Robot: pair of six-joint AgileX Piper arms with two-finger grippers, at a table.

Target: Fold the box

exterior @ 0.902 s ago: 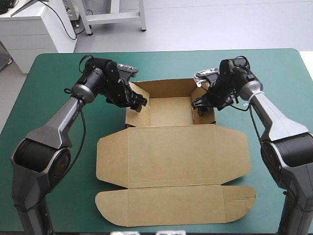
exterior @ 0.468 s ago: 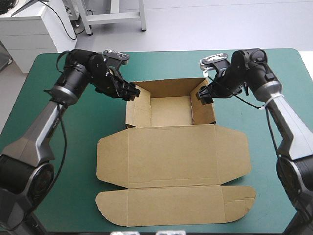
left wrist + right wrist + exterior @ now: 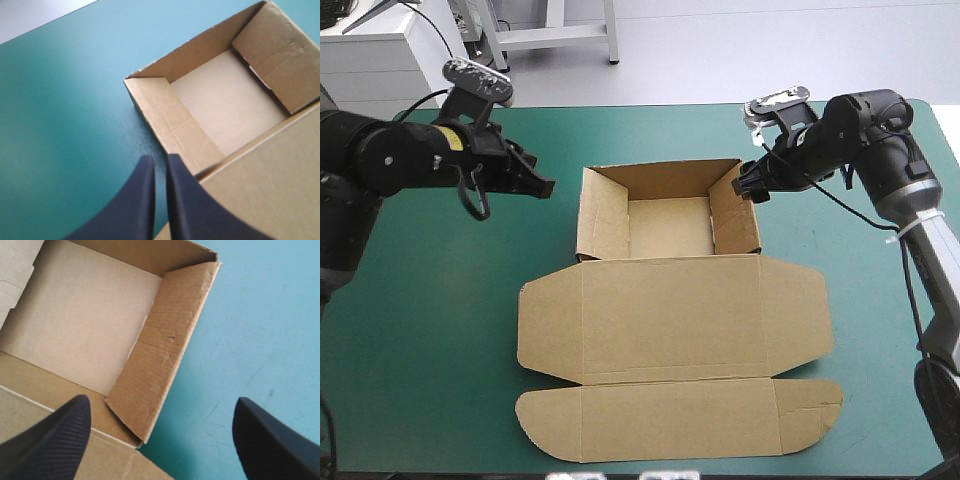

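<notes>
The brown box point(image 3: 670, 315) lies mid-table, its far part an open tray with back and side walls raised, its lid and front flap flat toward the near edge. My left gripper point(image 3: 545, 186) hovers over the teal-green cover left of the tray's left wall, apart from it. In the left wrist view the gripper point(image 3: 160, 162) is shut on nothing, with the box point(image 3: 220, 100) ahead of it. My right gripper point(image 3: 751, 190) hangs just outside the tray's right wall. In the right wrist view that gripper point(image 3: 161, 401) is open, and the wall point(image 3: 165, 340) stands ahead between its fingers.
Bare teal-green cover point(image 3: 440, 300) runs along both sides of the box. A white cabinet point(image 3: 380, 60) and a table frame stand beyond the far edge.
Both arms have drawn outward, away from the tray's side walls. The left gripper's fingers, apart earlier, have come together. The walls stay standing.
</notes>
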